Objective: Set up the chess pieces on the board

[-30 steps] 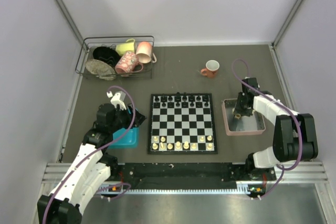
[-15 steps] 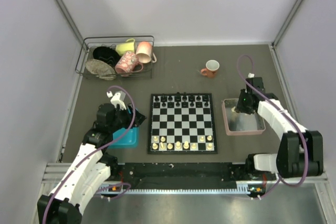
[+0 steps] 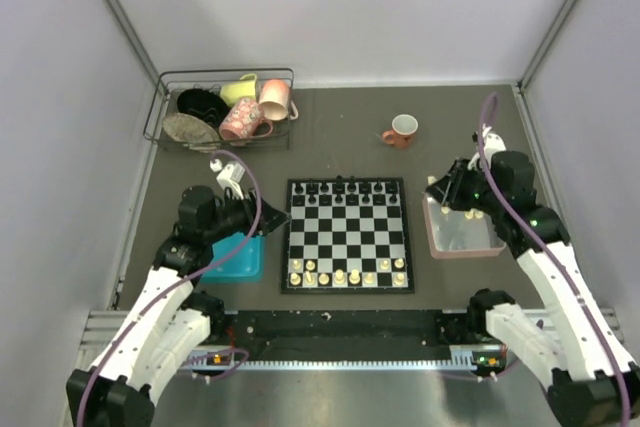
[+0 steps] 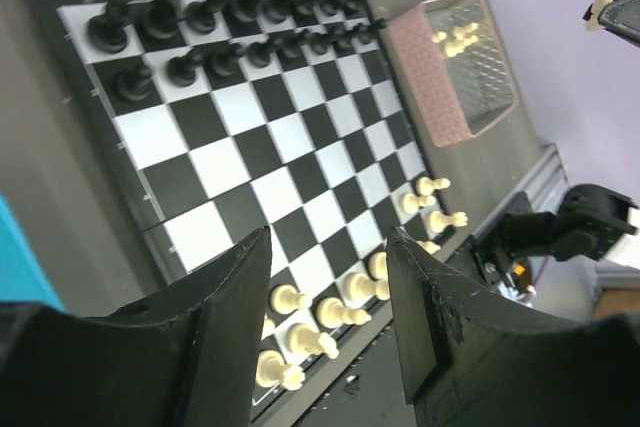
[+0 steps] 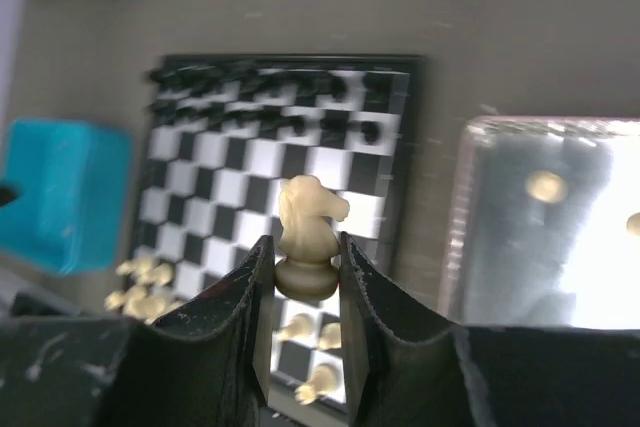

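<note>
1. I am watching a mostly blurred right wrist view. Only the right hand (image 5: 303,249) is showing sharply, gripping a cream knight (image 5: 310,215) by its base, upright between the fingers.
2. From above, the knight is too small for me to make out. The right hand (image 3: 443,187) is hanging at the far left corner of the pink tray (image 3: 465,253), just right of the board (image 3: 345,234).
3. A few cream pieces (image 4: 455,37) are lying in the pink tray. The right wrist view is giving me only bright blobs there.
4. The left hand (image 4: 328,247) is standing open and gripping nothing, left of the board. Its arm is covering part of the blue tray (image 3: 235,265).
5. Black pieces (image 3: 345,190) are filling the board's two far rows. Cream chess pieces (image 3: 345,273) are standing along the near rows, though I cannot count them reliably.
6. On the desk (image 3: 340,142), a wire basket (image 3: 225,74) of cups is sitting far left. A red mug (image 3: 402,130) is standing beyond the board, well apart.
</note>
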